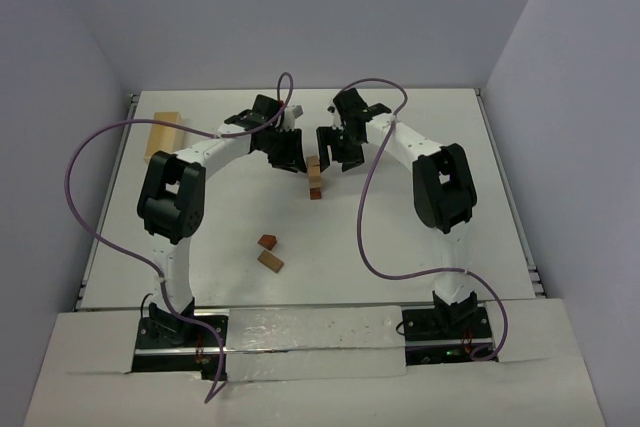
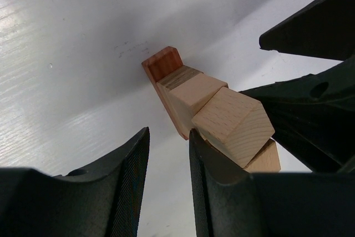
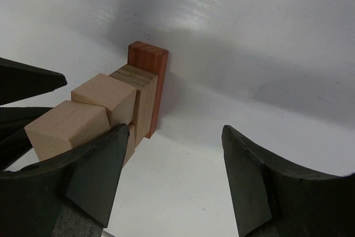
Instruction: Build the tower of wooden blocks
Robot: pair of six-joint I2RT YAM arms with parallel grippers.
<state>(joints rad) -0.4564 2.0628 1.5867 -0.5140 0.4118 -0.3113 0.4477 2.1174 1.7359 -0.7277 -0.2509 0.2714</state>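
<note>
1. The tower (image 1: pixel 315 179) stands mid-table, toward the far side, between your two grippers. Two loose blocks (image 1: pixel 271 261) lie nearer, to its left, well apart from it.
2. Expect the blocks to be light, stiff and smooth-faced. They won't crush, but probably nothing holds the stack together except its own weight. In the left wrist view the top cube (image 2: pixel 233 123) sits twisted off-square on the one below, so even a light sideways touch could tip it.
3. Take a loose block by two opposite flat faces, near its middle, with the pads square on. On the tower, touch only the top cube, and only from straight above.
4. Your left gripper (image 2: pixel 168 137) is partly open, a narrow gap with nothing in it. The tower lies outside that gap, just right of the right-hand finger (image 2: pixel 222 192). Whether the finger touches it you cannot tell.
5. Your right gripper (image 3: pixel 175 137) is wide open and empty, with mostly bare table (image 3: pixel 183 192) between the jaws. The tower sits at the left edge of that opening, its top cube just beside the left-hand finger (image 3: pixel 94 176), not centred between the jaws.
</note>
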